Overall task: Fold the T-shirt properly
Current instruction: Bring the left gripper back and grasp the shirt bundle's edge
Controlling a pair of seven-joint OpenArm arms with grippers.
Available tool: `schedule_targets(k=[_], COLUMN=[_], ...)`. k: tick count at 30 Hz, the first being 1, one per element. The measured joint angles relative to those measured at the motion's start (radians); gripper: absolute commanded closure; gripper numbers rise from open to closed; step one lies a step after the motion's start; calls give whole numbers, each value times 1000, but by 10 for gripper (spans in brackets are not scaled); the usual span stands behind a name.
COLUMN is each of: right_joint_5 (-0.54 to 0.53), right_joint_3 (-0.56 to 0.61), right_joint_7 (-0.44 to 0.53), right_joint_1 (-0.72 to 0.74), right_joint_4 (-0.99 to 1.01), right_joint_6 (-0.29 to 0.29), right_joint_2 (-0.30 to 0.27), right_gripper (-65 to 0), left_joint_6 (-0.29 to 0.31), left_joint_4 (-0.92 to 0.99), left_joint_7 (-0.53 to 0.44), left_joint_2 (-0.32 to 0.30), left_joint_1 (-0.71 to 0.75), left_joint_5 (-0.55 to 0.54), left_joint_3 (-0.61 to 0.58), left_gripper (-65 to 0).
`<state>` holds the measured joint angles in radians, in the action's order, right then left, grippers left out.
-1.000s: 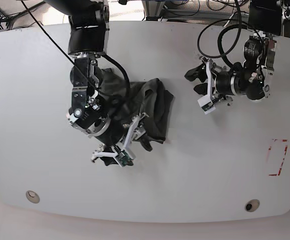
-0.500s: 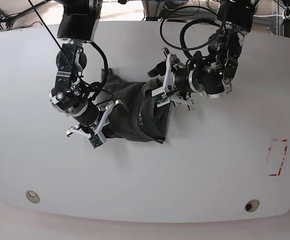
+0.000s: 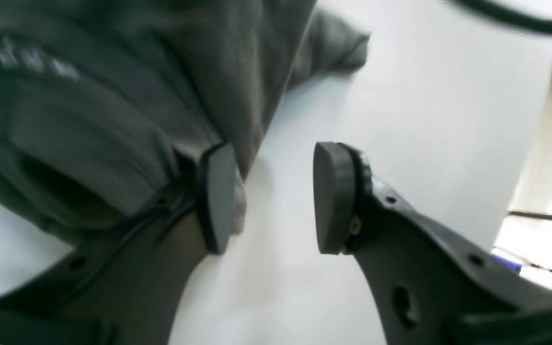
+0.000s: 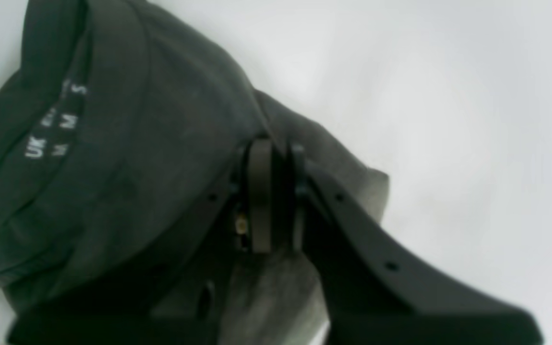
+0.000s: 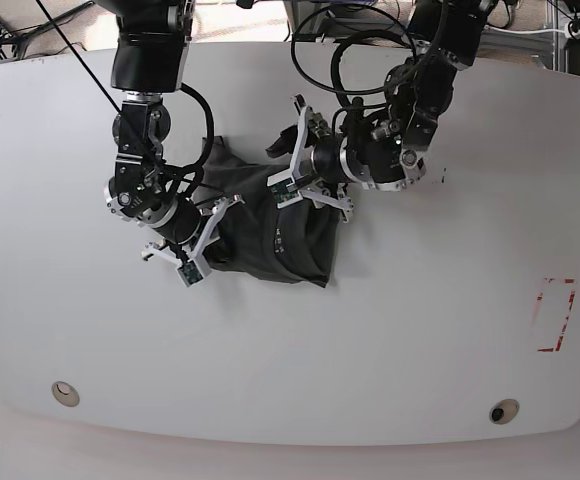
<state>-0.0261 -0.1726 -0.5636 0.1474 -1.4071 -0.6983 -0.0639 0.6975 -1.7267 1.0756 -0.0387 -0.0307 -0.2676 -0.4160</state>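
The T-shirt (image 5: pixel 270 225) sat bunched mid-table (image 5: pixel 440 330). Right gripper (image 4: pixel 276 196) at its 9 o'clock edge was clamped on fabric; left gripper (image 3: pixel 273 196) at 1 o'clock hung open, grabbing nothing.

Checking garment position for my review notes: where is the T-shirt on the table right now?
In the base view the T-shirt lies bunched on the white table, left of centre toward the far edge, between the right gripper and the left gripper.

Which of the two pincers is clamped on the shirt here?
The right pincer: its jaws are pressed together on a fold of the shirt. The left pincer stands open, with bare table showing in the gap.
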Motion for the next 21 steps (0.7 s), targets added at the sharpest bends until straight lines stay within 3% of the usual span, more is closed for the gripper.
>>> schedule_targets(k=[6, 14, 21], right_joint_5=[-4, -22, -30], right_joint_3=[-5, -3, -3], right_joint_7=[49, 71, 86], right_joint_1=[-17, -53, -101], right_joint_4=[45, 43, 11], right_joint_6=[2, 2, 6], right_joint_2=[-11, -5, 0], right_gripper=[-46, -44, -44], left_joint_6=[-1, 0, 3], left_joint_4=[138, 288, 301], left_joint_7=[0, -133, -114], left_joint_2=[-6, -49, -110], left_joint_1=[-30, -138, -201], left_joint_5=[43, 73, 77], left_joint_3=[13, 20, 19], left_gripper=[-240, -240, -240])
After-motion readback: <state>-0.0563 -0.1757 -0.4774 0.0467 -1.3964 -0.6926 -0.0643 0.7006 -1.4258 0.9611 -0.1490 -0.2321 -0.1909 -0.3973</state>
